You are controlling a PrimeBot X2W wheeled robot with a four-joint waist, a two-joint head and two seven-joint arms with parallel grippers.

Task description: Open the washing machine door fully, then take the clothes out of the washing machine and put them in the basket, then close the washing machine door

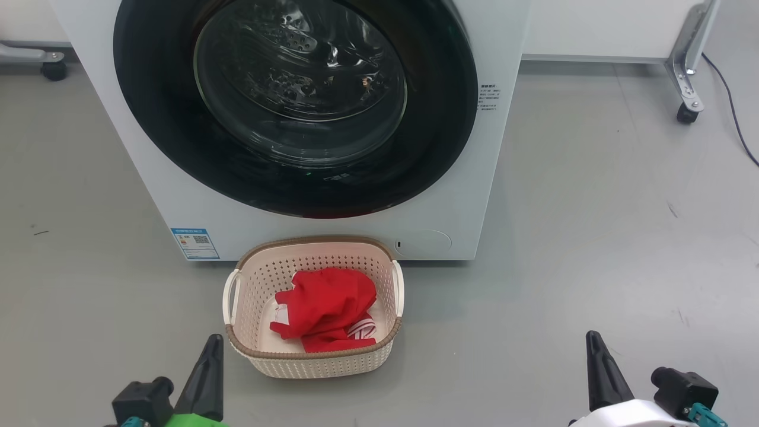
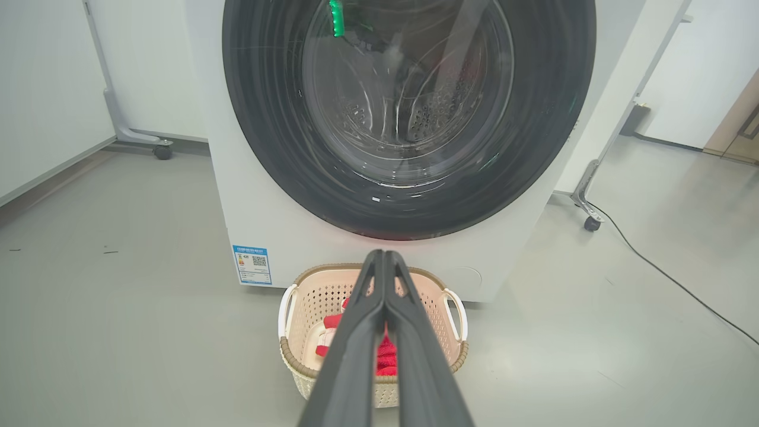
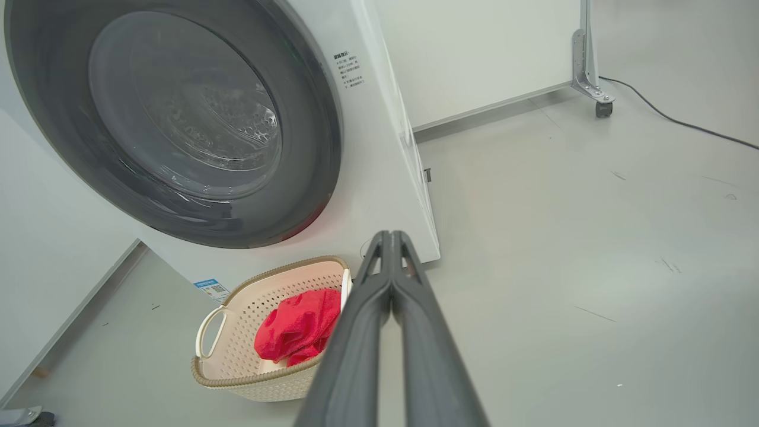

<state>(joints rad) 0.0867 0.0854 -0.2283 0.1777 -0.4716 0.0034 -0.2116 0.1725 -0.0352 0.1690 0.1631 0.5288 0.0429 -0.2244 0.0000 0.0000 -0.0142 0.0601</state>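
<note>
Head view: the clothes lie in the basket, lower centre, between the left claw and the right claw, touching neither. Left wrist view: claw pressed together in front of the basket. Right wrist view: claw together, clothes at lower left.

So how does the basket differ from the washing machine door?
The washing machine door is round, glossy black with a clear glass centre; the basket is a cream, perforated rounded rectangle. The door is far wider than the basket. The door stands upright and shut; the basket sits on the floor, holding the red clothes. Both sit at the front of the washing machine.
</note>
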